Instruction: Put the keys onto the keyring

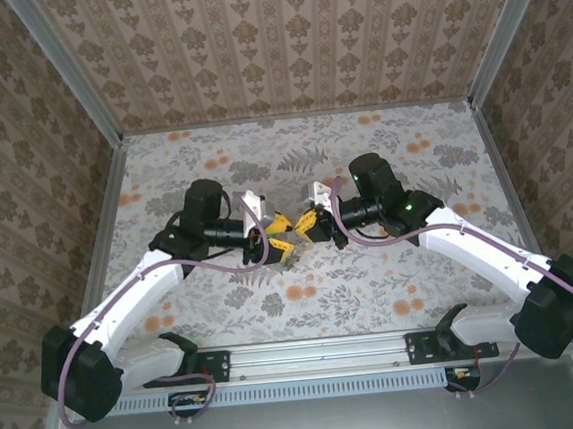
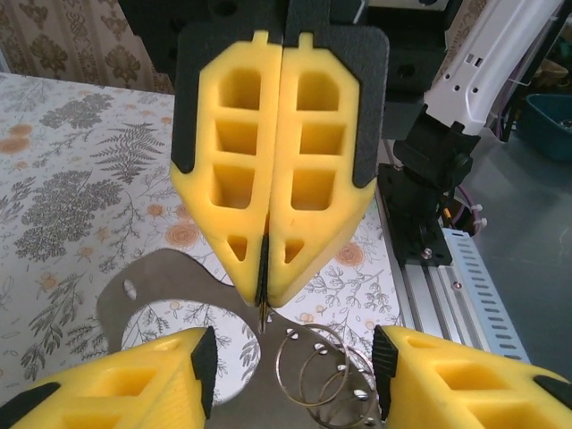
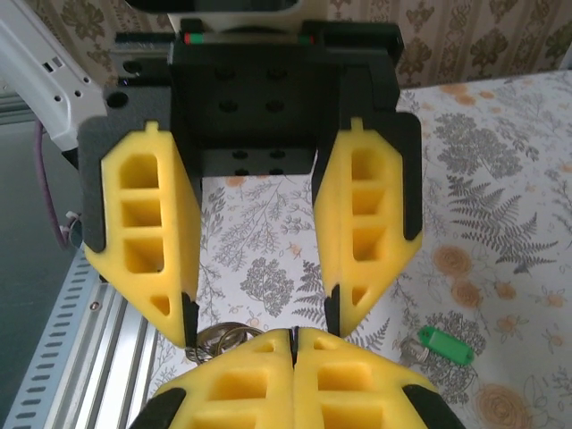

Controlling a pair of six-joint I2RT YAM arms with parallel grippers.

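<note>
Silvery and thin, the keyring (image 2: 322, 375) shows as a few overlapping loops between the fingers of the left pincer (image 2: 293, 357). It sits closer to the finger at the right edge of the left wrist view (whether it touches either pad I cannot tell). That pincer stands open, its fingers well apart.

Straight opposite, almost tip to tip, the right pincer (image 2: 262, 299) is pressed fully together. A thin dark sliver (image 2: 262, 318) pokes out from between its tips, just above the loops; I cannot tell what it is. Beneath those tips and left of the loops lies a flat grey plate (image 2: 147, 286) with a small hole.

In the right wrist view a green key (image 3: 445, 346) lies on the floral table (image 3: 500, 179), right of the right pincer's tips and apart from them.
</note>
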